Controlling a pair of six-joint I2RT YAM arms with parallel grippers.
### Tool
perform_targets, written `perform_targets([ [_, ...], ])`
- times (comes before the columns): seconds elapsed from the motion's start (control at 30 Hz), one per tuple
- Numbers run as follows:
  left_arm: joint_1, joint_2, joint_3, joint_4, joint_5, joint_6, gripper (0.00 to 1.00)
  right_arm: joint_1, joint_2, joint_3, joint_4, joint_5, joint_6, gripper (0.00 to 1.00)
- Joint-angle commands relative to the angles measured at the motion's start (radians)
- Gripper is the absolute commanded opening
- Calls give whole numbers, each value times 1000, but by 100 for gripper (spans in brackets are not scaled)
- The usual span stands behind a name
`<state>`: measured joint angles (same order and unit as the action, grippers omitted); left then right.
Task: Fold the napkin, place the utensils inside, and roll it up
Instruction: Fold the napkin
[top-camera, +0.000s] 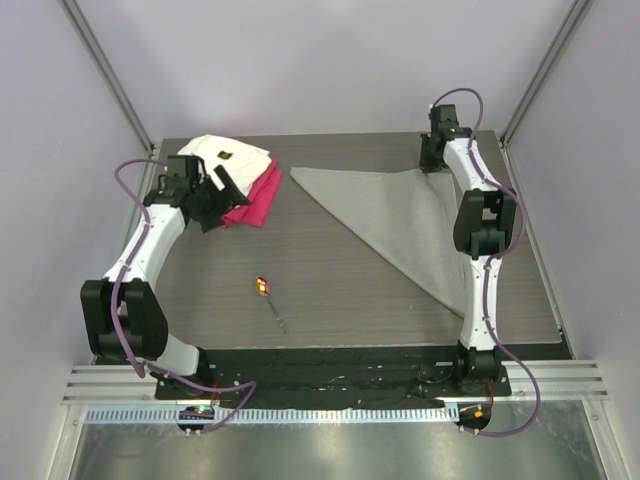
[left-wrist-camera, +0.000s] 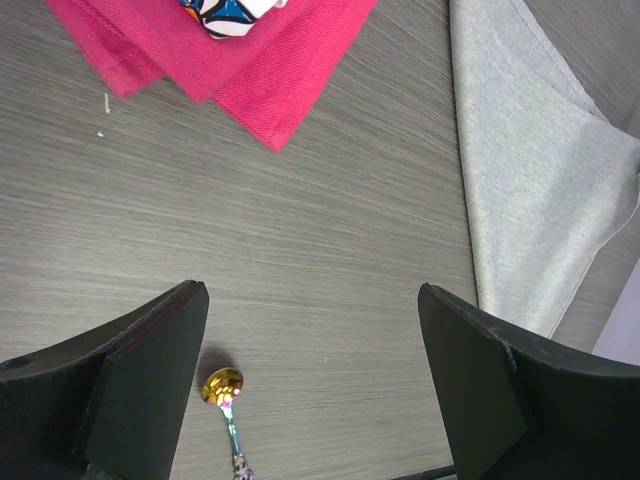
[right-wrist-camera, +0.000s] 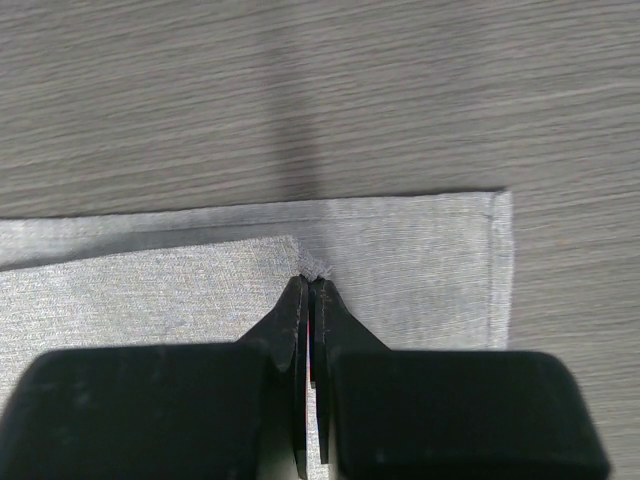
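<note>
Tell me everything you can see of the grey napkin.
The napkin is a large, plain light-grey woven cloth with a stitched hem along its edges. It is folded over diagonally into a rough triangle, one layer on the other, and lies on the right half of the dark wood-grain table. The right gripper, shut, pinches the upper layer's corner at the far right, just short of the lower layer's hemmed corner. No other object rests on it.
</note>
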<state>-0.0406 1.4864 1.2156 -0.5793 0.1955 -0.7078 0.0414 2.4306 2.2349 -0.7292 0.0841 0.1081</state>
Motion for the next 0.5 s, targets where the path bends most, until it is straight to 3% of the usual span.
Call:
perform_targets([
  [0.0,-11,14,53,45,15,-13,91,-24,-7,43,42,34,2,1],
  [0.47,-25,20,56,47,5,-22,91,-72,-1,46,45,55,-5,1],
])
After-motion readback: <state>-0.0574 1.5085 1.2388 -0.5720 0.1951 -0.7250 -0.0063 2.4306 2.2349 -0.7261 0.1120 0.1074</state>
